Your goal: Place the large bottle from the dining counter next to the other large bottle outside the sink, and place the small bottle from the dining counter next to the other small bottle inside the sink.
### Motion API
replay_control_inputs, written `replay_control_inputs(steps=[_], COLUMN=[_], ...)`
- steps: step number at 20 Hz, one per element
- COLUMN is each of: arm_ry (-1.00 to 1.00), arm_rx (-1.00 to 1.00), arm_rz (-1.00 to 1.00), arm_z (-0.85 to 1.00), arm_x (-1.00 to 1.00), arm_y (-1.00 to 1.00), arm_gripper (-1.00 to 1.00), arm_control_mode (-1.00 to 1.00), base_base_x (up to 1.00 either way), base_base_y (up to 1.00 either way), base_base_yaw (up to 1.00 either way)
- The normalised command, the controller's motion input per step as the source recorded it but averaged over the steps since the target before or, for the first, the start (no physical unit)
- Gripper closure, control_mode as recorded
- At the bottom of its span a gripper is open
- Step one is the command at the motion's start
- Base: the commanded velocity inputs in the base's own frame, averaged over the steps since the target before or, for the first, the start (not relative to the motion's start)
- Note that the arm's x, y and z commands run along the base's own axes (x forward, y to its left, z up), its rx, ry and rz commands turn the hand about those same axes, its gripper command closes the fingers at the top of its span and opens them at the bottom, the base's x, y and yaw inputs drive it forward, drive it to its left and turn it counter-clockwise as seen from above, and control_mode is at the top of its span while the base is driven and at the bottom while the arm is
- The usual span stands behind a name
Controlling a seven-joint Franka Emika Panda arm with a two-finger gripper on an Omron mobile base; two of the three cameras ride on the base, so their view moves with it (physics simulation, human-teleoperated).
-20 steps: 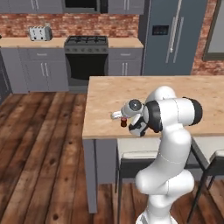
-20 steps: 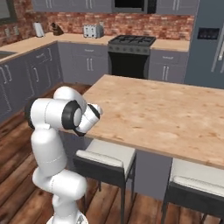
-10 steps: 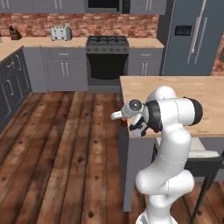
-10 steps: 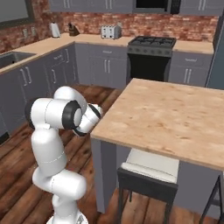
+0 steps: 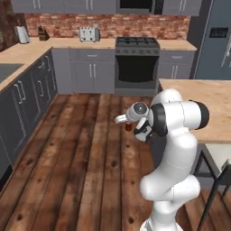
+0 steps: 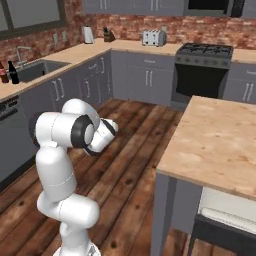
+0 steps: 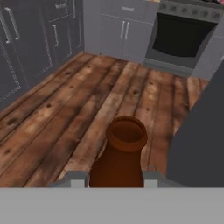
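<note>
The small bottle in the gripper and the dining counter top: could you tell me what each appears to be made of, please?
The small bottle: probably brown glass, or possibly plastic, going by its smooth, faintly shiny, even-coloured neck and rim. The dining counter: its top looks like light, matte wood with visible grain streaks, while its sides look like flat, grey painted panels.

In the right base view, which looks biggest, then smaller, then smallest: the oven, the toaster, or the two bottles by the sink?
1. The oven, biggest by far.
2. The toaster.
3. The two bottles beside the sink. They look about as tall as each other, so I can't rank them apart.
</note>
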Motion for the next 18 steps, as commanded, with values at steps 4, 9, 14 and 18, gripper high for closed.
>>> replay_control_inputs(steps=[4,9,14,18], arm_ry=[0.0,0.0,0.0,0.0], arm_rx=[0.0,0.0,0.0,0.0], arm_rz=[0.0,0.0,0.0,0.0], arm_z=[0.0,0.0,0.0,0.0], arm_x=[0.0,0.0,0.0,0.0], arm_y=[0.0,0.0,0.0,0.0], arm_gripper=[1.0,1.0,1.0,1.0], arm_control_mode=[1.0,1.0,1.0,1.0], base_base_x=[0.53,0.61,0.76,0.87], base_base_y=[0.55,0.35,0.06,0.0], base_base_yaw=[0.22,0.25,0.24,0.24])
